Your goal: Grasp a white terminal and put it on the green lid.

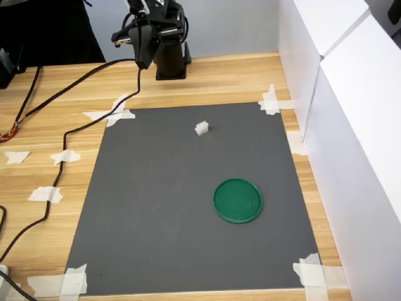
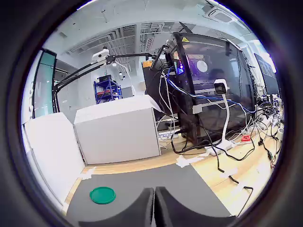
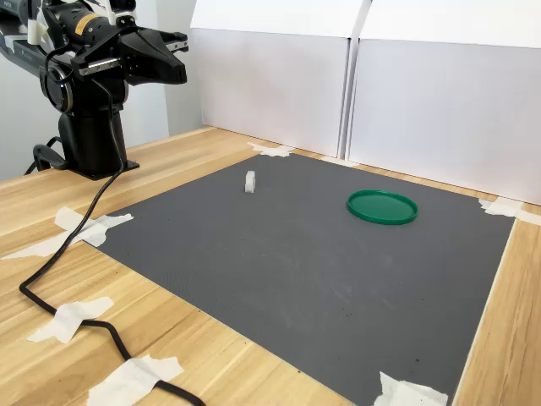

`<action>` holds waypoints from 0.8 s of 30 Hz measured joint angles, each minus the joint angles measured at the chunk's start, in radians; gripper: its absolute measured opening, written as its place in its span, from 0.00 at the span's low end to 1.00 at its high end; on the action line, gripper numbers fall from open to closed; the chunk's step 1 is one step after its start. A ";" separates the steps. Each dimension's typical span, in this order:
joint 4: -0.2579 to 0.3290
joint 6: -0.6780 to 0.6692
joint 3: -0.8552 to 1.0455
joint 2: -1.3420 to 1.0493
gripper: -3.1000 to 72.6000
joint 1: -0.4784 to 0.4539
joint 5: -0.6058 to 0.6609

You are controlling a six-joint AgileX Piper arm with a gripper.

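Wooden desk (image 1: 188,81), white panels (image 3: 439,93) along one edge. Grey mat (image 1: 188,200) taped down at its corners. Arm raised near its base, well apart from the mat's things. Claw (image 3: 179,56) in the air, holding nothing; in the wrist view its fingers (image 2: 142,208) sit together, only a thin slit between them. Lid (image 1: 237,200): flat dark-green disc, raised rim, nothing on it, toward the first exterior view's right. Terminal (image 1: 202,128): tiny white block, notched top, standing alone on the mat, well apart from the lid.
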 joint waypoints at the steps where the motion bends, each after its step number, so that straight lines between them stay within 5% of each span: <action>1: 0.000 0.000 0.000 0.000 0.02 0.000 0.000; 24: 0.000 -0.012 -0.001 0.047 0.02 0.000 0.006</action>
